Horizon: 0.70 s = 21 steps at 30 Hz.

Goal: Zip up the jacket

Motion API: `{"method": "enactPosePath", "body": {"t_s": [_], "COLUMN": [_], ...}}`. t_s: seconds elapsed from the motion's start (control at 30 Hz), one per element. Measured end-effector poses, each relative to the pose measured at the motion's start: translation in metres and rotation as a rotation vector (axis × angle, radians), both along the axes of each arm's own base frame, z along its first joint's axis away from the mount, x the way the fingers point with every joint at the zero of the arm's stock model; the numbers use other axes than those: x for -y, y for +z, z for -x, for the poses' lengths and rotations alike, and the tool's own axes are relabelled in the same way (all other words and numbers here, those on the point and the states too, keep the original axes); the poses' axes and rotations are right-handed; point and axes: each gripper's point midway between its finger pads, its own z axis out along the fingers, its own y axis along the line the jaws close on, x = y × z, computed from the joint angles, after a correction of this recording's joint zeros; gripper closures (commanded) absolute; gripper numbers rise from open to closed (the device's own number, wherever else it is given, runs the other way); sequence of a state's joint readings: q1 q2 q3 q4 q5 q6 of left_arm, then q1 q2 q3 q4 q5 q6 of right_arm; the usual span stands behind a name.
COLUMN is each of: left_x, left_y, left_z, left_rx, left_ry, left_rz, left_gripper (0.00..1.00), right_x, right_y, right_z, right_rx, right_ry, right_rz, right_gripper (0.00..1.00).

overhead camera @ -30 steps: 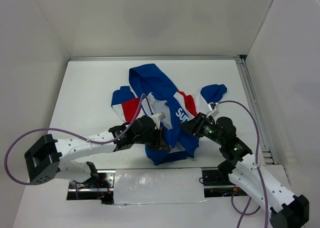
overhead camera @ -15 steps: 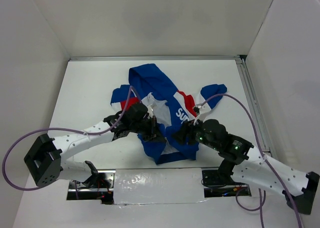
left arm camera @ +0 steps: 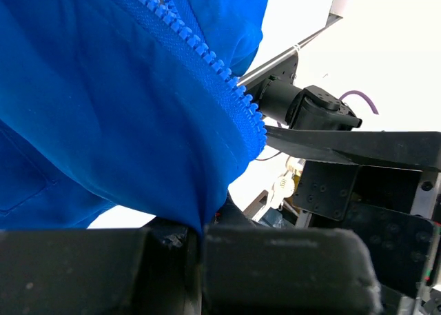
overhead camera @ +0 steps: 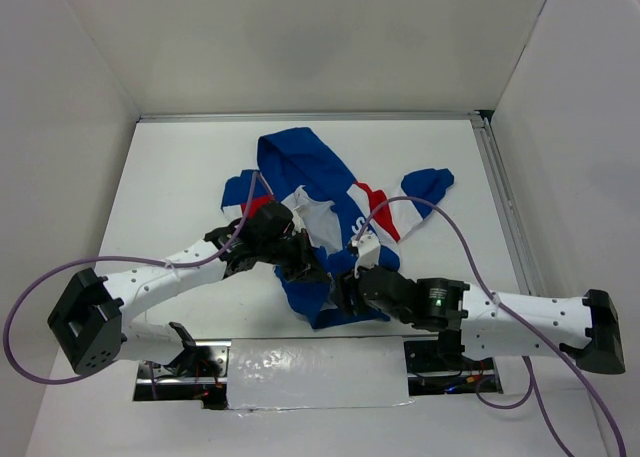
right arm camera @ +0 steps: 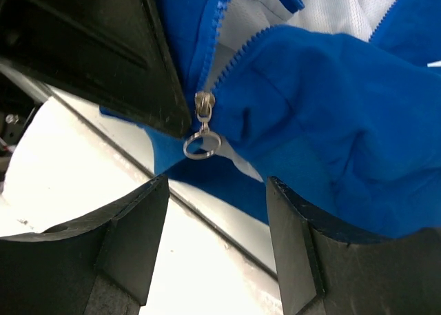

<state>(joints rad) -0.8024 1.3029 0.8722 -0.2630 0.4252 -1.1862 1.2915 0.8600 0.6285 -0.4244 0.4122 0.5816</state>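
Observation:
The blue jacket (overhead camera: 300, 162) with red and white panels lies crumpled in the middle of the table, its front open. My left gripper (overhead camera: 303, 265) is shut on the blue hem beside the zipper teeth (left arm camera: 207, 60), the cloth pinched between its jaws (left arm camera: 196, 236). My right gripper (overhead camera: 342, 292) is open just below the hem. In the right wrist view the metal zipper slider with its ring pull (right arm camera: 202, 132) hangs a little beyond the open fingers (right arm camera: 131, 239), at the bottom of the two zipper rows, right beside the left gripper's black body (right arm camera: 103, 46).
White walls close in the white table (overhead camera: 180, 167) on three sides. A metal rail (overhead camera: 505, 207) runs along its right edge. A shiny taped strip (overhead camera: 310, 372) covers the near edge between the arm bases. The right arm's body (left arm camera: 310, 112) shows close by in the left wrist view.
My right arm has swung left and low, bringing its open gripper from the jacket's right side to under the hem. My left gripper has shifted slightly up and left, still holding the hem.

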Motion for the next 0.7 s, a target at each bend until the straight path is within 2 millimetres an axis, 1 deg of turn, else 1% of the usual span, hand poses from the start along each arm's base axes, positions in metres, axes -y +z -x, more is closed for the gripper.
{"method": "enactPosePath", "body": {"t_s": [0.1, 0.27, 0.43, 0.47, 0.5, 0.63, 0.7], "left_x": [0.0, 0.0, 0.001, 0.001, 0.001, 0.001, 0.001], "left_y": [0.0, 0.001, 0.002, 0.002, 0.002, 0.003, 0.003], "left_z": [0.0, 0.001, 0.001, 0.001, 0.001, 0.001, 0.001], "left_rx": [0.0, -0.001, -0.002, -0.001, 0.0, 0.002, 0.002], "left_ry": [-0.001, -0.004, -0.008, -0.009, -0.008, -0.009, -0.01], "left_rz": [0.001, 0.004, 0.008, 0.01, 0.012, 0.015, 0.015], "left_gripper": [1.0, 1.0, 1.0, 1.0, 1.0, 1.0, 1.0], "right_x": [-0.006, -0.014, -0.019, -0.02, -0.021, -0.022, -0.022], "right_y": [-0.003, 0.0, 0.004, 0.004, 0.004, 0.002, 0.002], "right_z": [-0.003, -0.011, -0.018, -0.018, -0.018, -0.017, -0.017], "right_rx": [0.006, 0.023, 0.034, 0.034, 0.033, 0.019, 0.013], "right_ry": [-0.003, -0.022, -0.028, -0.026, -0.022, -0.011, -0.007], "right_rz": [0.007, -0.018, -0.046, -0.047, -0.048, -0.046, -0.048], "right_gripper": [0.34, 0.37, 0.46, 0.49, 0.54, 0.56, 0.6]}}
